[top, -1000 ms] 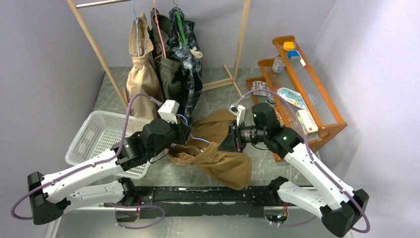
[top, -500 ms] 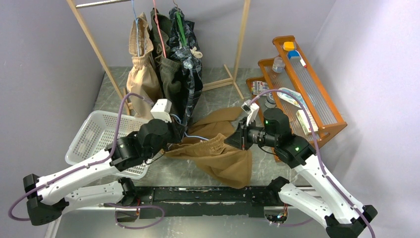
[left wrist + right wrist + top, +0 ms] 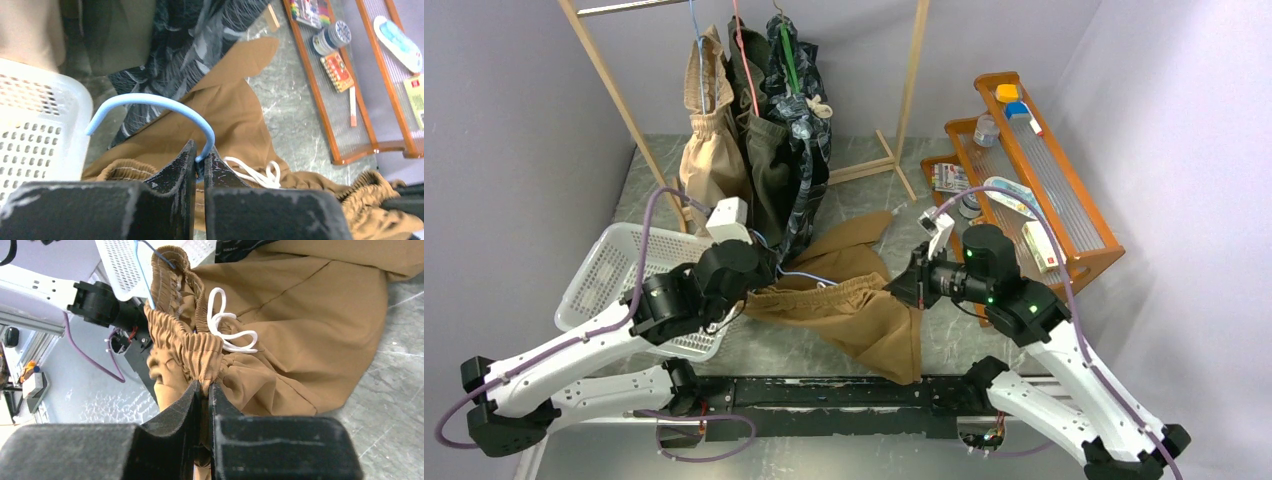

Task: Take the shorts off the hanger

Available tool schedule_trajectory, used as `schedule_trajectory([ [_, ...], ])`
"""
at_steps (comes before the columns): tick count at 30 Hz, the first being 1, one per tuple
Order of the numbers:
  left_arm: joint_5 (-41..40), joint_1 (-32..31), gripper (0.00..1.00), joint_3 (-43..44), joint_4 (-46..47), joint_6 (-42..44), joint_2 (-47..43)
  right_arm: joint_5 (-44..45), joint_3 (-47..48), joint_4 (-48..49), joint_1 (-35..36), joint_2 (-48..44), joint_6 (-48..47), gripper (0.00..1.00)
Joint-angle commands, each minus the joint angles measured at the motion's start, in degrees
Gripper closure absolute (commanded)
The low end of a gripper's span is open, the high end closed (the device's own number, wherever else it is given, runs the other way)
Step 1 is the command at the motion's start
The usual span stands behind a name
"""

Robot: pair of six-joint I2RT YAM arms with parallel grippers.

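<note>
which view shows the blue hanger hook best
Left wrist: the blue hanger hook arcs in full, pinched in the left gripper. Top view shows a sliver; right wrist only its wire by the tan shorts.

Tan shorts (image 3: 864, 315) bunched and folded, drawstring showing; beige shorts (image 3: 709, 160), olive shorts (image 3: 769, 178), navy patterned shorts (image 3: 810, 165) hanging.

Marbled table (image 3: 854, 202) bears basket (image 3: 609, 270), tan shorts (image 3: 864, 312), shelf (image 3: 1064, 200).
</note>
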Motion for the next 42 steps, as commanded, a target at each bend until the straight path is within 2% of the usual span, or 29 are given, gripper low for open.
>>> schedule_trajectory([
  [1,-13.10,0.75,0.93,4.80,-10.00,-7.75,-1.13,2.55,2.45,-7.98,-0.29,-3.56,-0.71,0.94],
  [3,-13.62,0.75,0.93,4.45,-9.52,-8.23,-2.26,8.97,3.32,-11.65,-0.33,-3.70,0.15,0.99],
  [5,-14.06,0.75,0.93,3.53,-8.47,-8.32,-3.38,9.89,4.28,-12.92,-0.33,-4.70,-0.01,1.00],
  [7,-14.73,0.75,0.93,3.27,-8.71,-9.33,-3.55,5.71,4.84,-11.31,-0.28,-7.14,-0.84,1.00],
  [11,-15.60,0.74,0.93,4.50,-10.25,-10.81,-1.51,-14.43,1.85,-3.39,-0.29,-11.37,-2.34,1.00],
  [13,-15.22,0.74,0.93,5.45,-10.02,-10.05,0.18,-20.03,1.23,-1.61,-0.31,-11.26,-2.68,1.00],
  [14,-14.56,0.75,0.93,5.74,-9.05,-8.49,1.05,-19.86,1.70,-1.36,-0.31,-10.80,-3.11,1.00],
  [17,-11.71,0.70,0.93,5.35,-3.74,-2.98,2.92,-12.05,2.81,0.67,-0.28,-10.15,-1.68,1.00],
  [20,-11.12,0.75,0.93,5.30,-3.07,-3.94,4.24,-17.71,3.24,1.39,-0.29,-7.87,-4.28,1.00],
  [23,-12.24,0.83,0.93,7.03,-6.77,-7.09,5.14,-20.01,5.19,-7.55,-0.34,-3.25,-9.82,1.00],
  [27,-14.12,2.88,0.93,10.41,-11.25,-9.34,6.34,-34.56,2.10,-8.39,-0.24,-1.68,-11.53,1.00],
  [30,-13.06,5.64,0.93,12.51,-13.28,-9.57,7.52,-35.53,2.40,-10.92,-0.27,-2.16,-14.08,1.00],
  [32,-11.07,7.67,0.93,12.20,-11.22,-7.01,8.24,-37.25,4.32,-11.13,-0.23,-2.35,-14.96,1.00],
  [34,-8.28,8.94,0.93,11.88,-9.43,-5.27,9.46,-34.77,5.61,-7.91,-0.29,-2.86,-13.17,1.00],
  [40,3.34,9.03,0.93,7.29,4.17,5.36,10.58,-12.45,6.35,6.74,-0.34,-4.05,-1.45,1.00],
  [41,4.72,9.01,0.93,6.79,5.13,6.11,10.67,-11.49,5.06,9.16,-0.22,-3.84,-0.35,1.00],
  [42,5.34,9.00,0.93,6.46,5.63,6.25,10.83,-14.82,4.01,11.78,-0.22,-3.38,0.25,1.00],
])
